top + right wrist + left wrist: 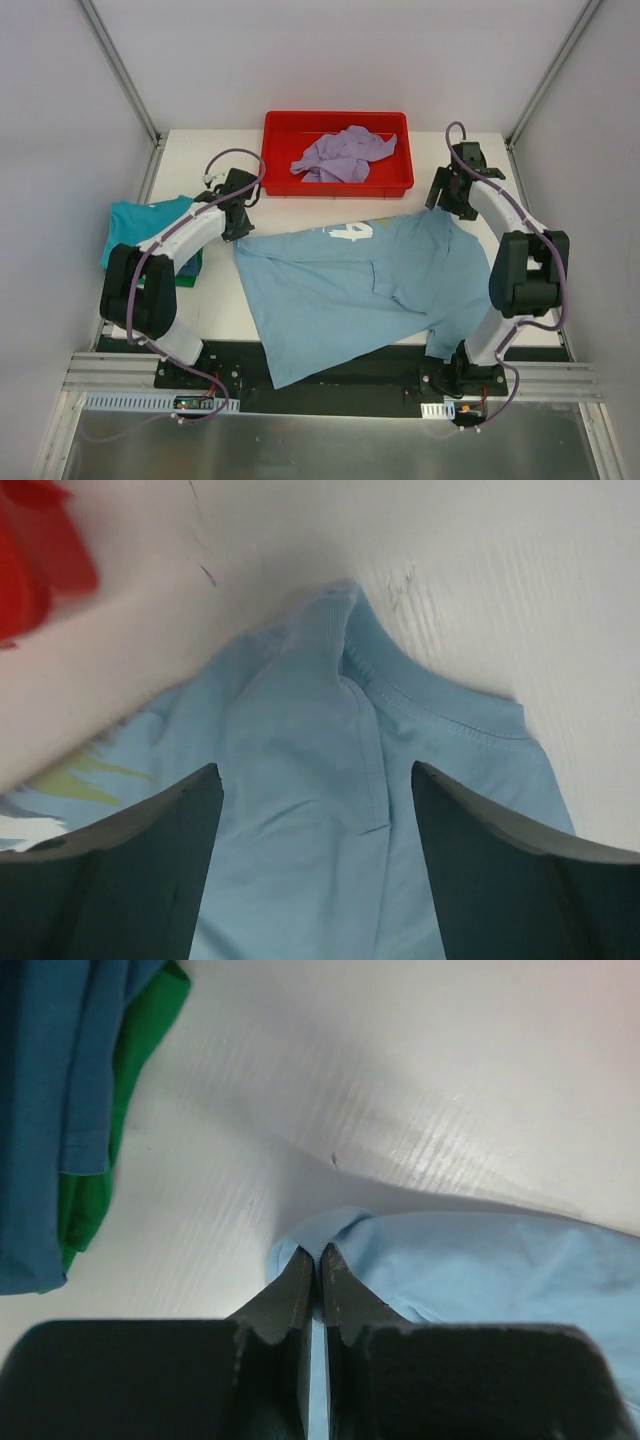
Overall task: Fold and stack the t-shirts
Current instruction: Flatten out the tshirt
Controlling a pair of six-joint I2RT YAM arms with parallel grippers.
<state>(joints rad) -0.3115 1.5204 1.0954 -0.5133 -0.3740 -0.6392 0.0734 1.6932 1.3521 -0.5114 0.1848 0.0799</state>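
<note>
TABLE, MID-FOLD: My left gripper (318, 1260) is clamped on a corner of the blue shirt (360, 290), at the shirt's far left, with pale cloth pinched between its fingers. My right gripper (315, 780) hangs with its fingers spread wide above the same shirt's far right corner. It grips nothing, and a stitched band of the cloth shows between the fingers.

The blue shirt lies rumpled across the middle of the table (190, 160), between my two arms. Its white print is near the far edge, and its near left corner reaches over the table's front edge.

At the left edge a teal shirt (140, 225) rests on a dark blue shirt and a green shirt (190, 270). The pile is apart from the blue one, and from above my left arm crosses part of it. A lavender shirt (345, 155) lies crumpled in the red tray (335, 120) at the far side, the tray's near wall just beyond the blue shirt.

The count is five shirts, one tray and two grippers.
</note>
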